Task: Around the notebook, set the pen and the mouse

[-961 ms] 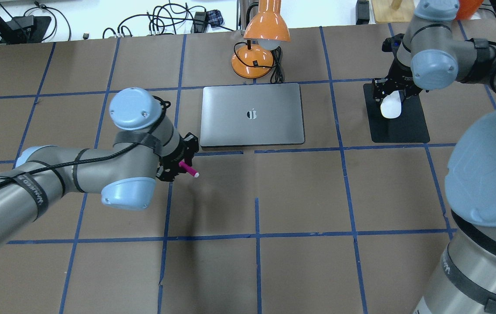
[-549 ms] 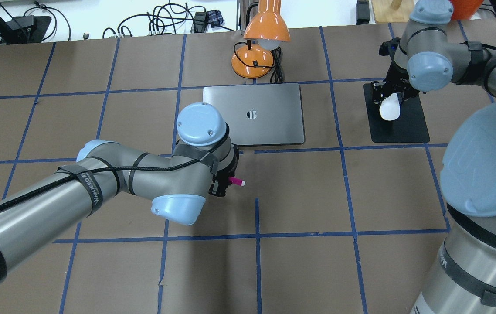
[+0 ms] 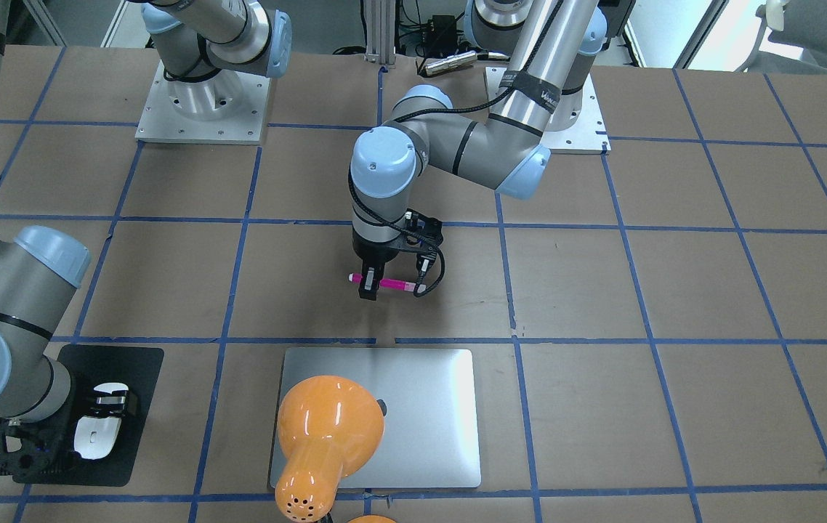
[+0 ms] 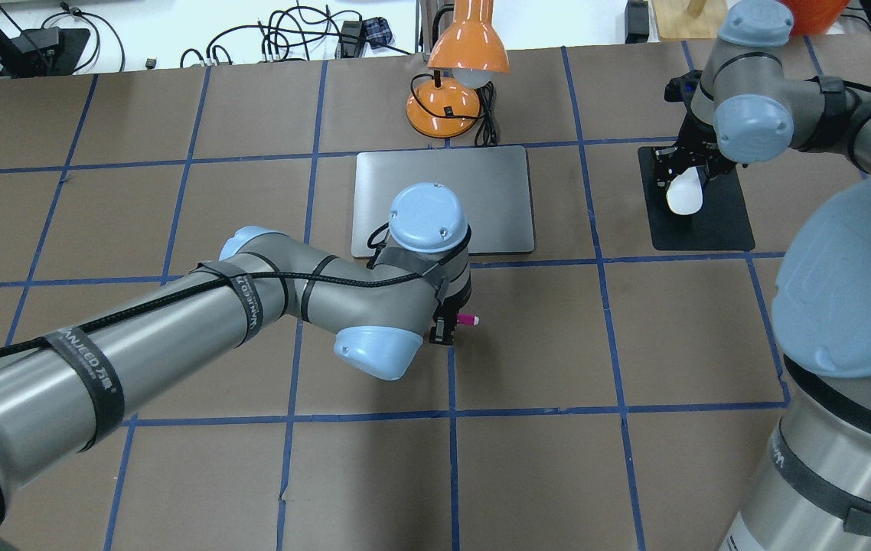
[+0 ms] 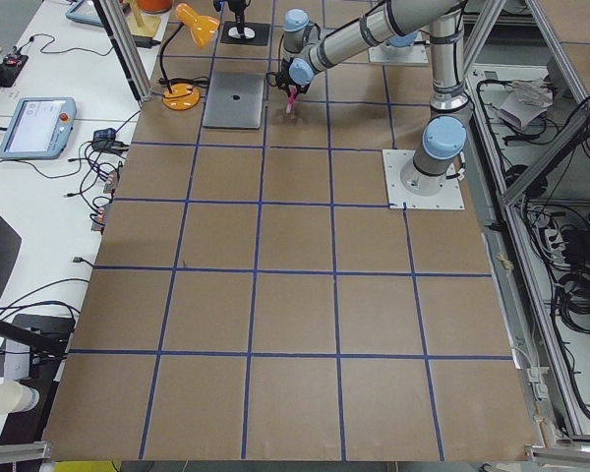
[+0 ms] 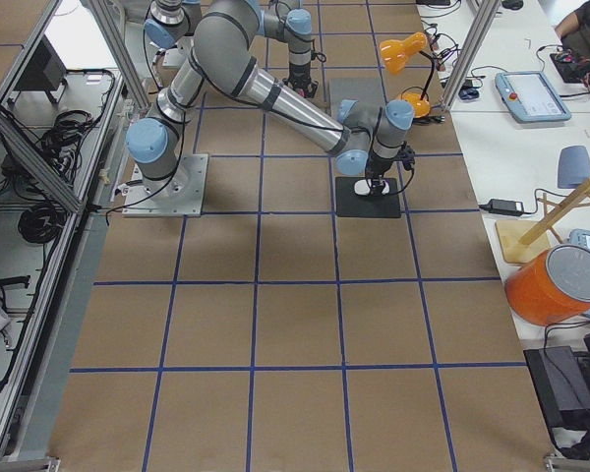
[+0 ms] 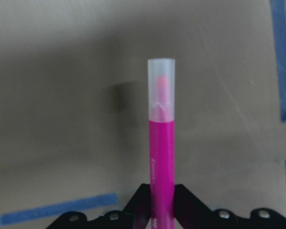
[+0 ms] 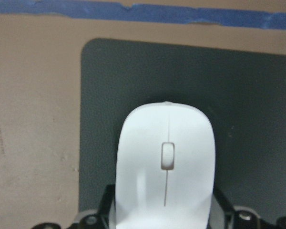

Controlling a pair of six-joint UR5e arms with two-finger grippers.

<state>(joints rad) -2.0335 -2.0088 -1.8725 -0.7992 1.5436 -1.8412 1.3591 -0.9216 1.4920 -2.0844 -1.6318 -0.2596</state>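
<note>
Overhead view. One pen point(image 4: 468, 319), clenched in the left gripper point(image 4: 445, 330), at frame centre, just below one notebook point(image 4: 493, 191). One mouse point(image 4: 685, 197), being released by the right gripper point(image 4: 683, 182), upper right, over one black pad point(image 4: 711, 226). One orange lamp point(image 4: 443, 107) above the notebook.

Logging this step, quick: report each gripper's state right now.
Left gripper: jaws closed, holding the pen.
Right gripper: jaws opening, releasing the mouse.
</note>
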